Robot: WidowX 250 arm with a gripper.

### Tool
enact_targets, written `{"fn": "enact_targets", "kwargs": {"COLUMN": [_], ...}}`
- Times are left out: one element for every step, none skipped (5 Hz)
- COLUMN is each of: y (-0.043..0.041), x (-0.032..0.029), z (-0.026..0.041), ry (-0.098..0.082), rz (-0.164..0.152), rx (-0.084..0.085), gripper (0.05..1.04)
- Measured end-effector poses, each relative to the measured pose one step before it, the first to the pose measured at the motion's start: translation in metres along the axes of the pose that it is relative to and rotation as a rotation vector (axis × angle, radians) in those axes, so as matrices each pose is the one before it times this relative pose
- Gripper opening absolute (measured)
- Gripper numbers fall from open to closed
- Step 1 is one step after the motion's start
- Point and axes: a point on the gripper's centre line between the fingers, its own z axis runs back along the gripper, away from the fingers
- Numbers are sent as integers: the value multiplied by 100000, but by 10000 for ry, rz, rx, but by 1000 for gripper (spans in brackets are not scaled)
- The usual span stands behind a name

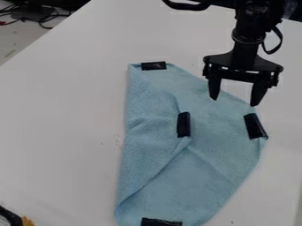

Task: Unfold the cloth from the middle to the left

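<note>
- The light-blue cleaning cloth point(206, 176) is laid on the white table point(59, 110), its 9 o'clock flap point(144, 143) folded inward, with a black tape tab point(184, 125) at the centre.
- The two-finger gripper point(234, 101) is held towards 2 o'clock from that tab, its fingers spread apart, nothing clamped.
- The tab is best straddled across its narrow width, and only the upper layer pinched (too deep a bite could catch the cloth beneath).
- A slight lift is needed first; then the flap is best carried low towards 9 o'clock, laid flat and released, without the whole cloth being dragged.
</note>
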Motion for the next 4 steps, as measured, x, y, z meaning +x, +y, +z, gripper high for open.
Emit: {"fn": "enact_targets", "kwargs": {"y": [336, 1696, 1470, 1954], "x": [-685, -796, -456, -587], "z": [-1399, 298, 1839, -469], "ry": [357, -65, -529, 93], "rz": [44, 325, 529, 487], "rx": [209, 349, 133, 54], "gripper": [1000, 1000, 1000, 1001]}}
